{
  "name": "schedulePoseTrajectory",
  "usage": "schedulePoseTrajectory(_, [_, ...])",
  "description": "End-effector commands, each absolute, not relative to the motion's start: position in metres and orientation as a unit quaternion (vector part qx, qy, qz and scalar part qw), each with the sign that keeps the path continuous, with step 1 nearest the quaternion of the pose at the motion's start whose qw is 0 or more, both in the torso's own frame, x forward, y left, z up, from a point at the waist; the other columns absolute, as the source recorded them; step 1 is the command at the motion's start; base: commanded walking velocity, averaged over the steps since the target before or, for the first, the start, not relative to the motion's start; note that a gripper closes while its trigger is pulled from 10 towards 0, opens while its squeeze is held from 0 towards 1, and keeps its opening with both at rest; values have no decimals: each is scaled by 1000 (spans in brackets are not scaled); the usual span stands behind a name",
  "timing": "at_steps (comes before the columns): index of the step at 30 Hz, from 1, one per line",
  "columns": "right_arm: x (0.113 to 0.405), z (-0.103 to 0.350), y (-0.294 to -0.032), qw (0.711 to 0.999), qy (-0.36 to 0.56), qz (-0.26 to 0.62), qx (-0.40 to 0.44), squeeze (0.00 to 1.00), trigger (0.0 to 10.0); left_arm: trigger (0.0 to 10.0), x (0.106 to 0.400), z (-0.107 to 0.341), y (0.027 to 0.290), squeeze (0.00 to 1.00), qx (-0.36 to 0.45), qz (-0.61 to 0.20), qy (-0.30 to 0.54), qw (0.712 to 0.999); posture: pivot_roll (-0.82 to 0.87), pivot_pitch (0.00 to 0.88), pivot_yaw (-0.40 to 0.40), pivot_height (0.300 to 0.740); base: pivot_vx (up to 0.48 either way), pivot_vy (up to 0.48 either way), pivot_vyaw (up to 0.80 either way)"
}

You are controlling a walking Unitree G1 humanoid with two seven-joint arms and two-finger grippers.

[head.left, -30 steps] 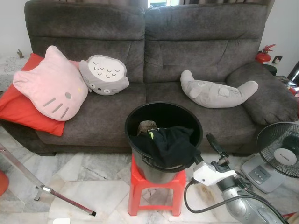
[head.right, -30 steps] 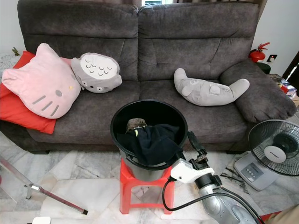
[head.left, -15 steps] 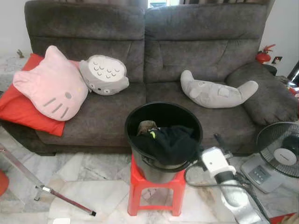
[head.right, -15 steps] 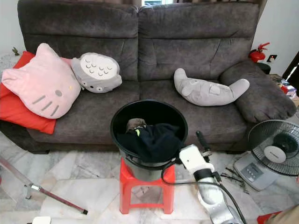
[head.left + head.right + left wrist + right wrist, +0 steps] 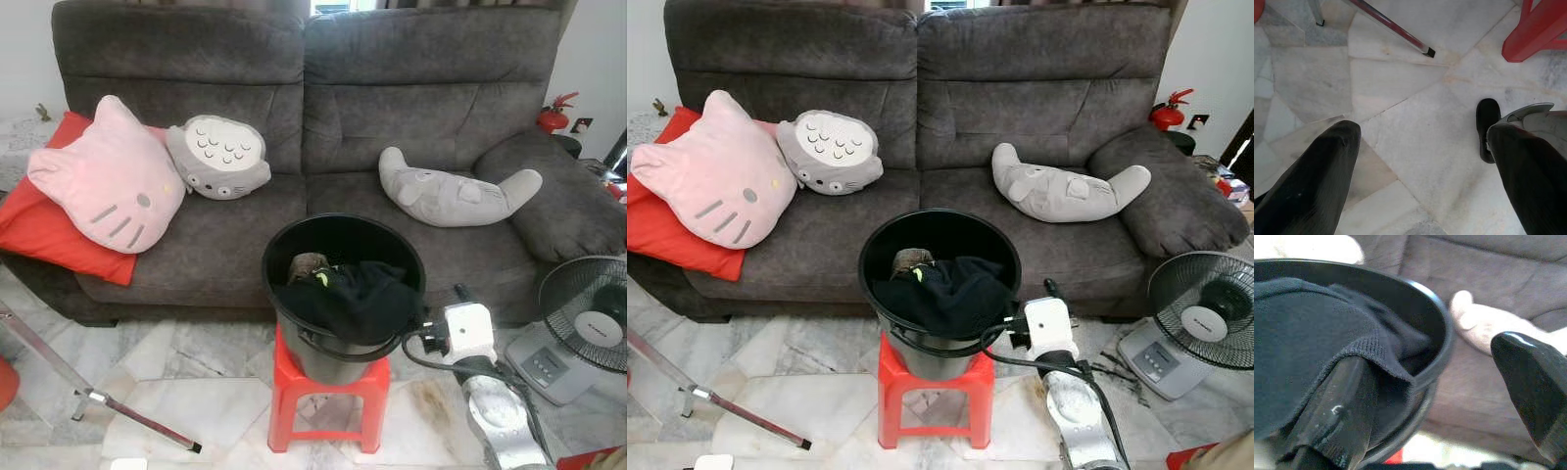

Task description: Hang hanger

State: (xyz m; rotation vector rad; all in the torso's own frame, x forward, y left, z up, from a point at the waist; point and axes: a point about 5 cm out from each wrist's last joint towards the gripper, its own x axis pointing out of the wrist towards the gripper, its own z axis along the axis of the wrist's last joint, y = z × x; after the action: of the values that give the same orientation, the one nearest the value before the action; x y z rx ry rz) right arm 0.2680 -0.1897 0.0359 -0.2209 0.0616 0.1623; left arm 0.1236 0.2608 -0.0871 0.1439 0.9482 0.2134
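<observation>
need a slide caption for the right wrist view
Open right gripper at the black bucket rim, one finger under the edge of the dark garment draped over it.

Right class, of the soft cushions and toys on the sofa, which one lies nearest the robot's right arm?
The long grey seal-shaped plush on the right-hand seat; the pink cat cushion, round grey owl-like cushion and red cushion all sit at the sofa's far left.

Black bucket (image 5: 294,245), red stool (image 5: 328,387), grey sofa (image 5: 323,108).
</observation>
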Motion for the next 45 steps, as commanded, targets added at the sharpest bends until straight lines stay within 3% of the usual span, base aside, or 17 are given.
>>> schedulePoseTrajectory(1, [267, 34, -186, 990, 43, 96, -92, 0, 10000, 10000, 120, -88, 262, 0, 76, 104, 459, 879, -20, 0, 4, 740, 0, 0, 0])
schedulePoseTrajectory(8, [263, 26, -187, 983, 79, 141, -91, 0, 10000, 10000, 120, -88, 262, 0, 76, 104, 459, 879, -23, 0, 5, 740, 0, 0, 0])
schedulePoseTrajectory(17, [268, 26, -199, 984, 93, 123, -90, 0, 10000, 10000, 120, -88, 262, 0, 76, 104, 458, 879, -25, 0, 5, 740, 0, 0, 0])
schedulePoseTrajectory(22, [274, 40, -192, 989, 43, 131, -57, 0, 10000, 10000, 120, -88, 262, 0, 77, 106, 458, 879, -25, 0, 5, 740, 0, 0, 0])
schedulePoseTrajectory(30, [271, 32, -189, 989, 63, 137, -11, 0, 10000, 10000, 121, -88, 262, 0, 77, 106, 458, 879, -19, 0, 3, 740, 0, 0, 0])
schedulePoseTrajectory(45, [280, 24, -194, 988, 107, 109, -13, 0, 10000, 10000, 121, -88, 263, 0, 78, 105, 459, 879, -18, 0, 5, 740, 0, 0, 0])
